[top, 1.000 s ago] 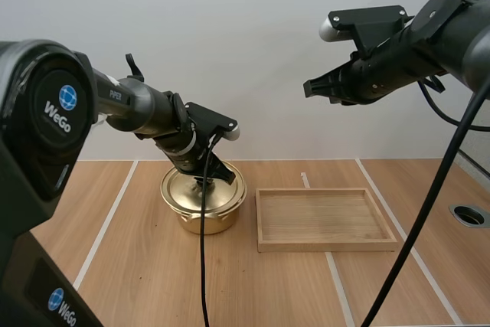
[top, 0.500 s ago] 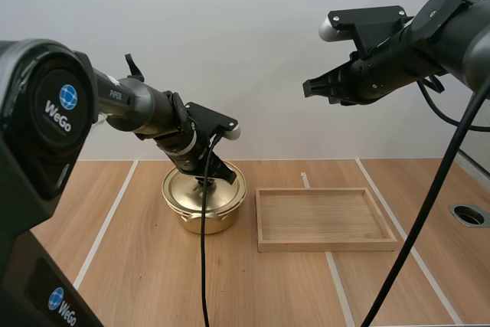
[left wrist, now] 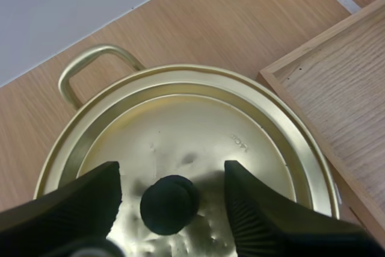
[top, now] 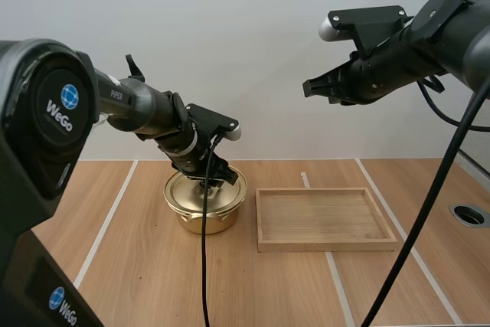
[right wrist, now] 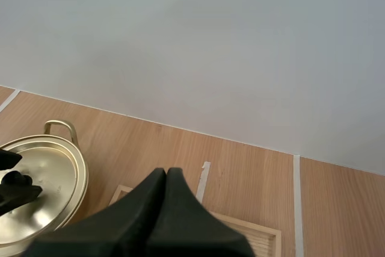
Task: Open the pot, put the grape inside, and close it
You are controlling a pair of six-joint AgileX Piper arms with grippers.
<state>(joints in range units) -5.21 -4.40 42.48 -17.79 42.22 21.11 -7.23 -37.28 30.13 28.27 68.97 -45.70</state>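
Observation:
A gold pot stands on the table left of centre, its gold lid sitting flat on it. My left gripper hangs low over the lid and is open. In the left wrist view its fingers stand apart on either side of the lid's black knob, without touching it, over the lid. My right gripper is held high above the table, shut, the fingers lying together as one wedge. The right wrist view has the pot off beside them.
A shallow wooden tray lies just right of the pot, its corner close to the pot's rim. A round hole is set in the table near the right edge. White tape lines cross the wooden top.
My left gripper's fingers have spread apart off the lid's knob, and the lid now rests on the pot. The right arm has not moved.

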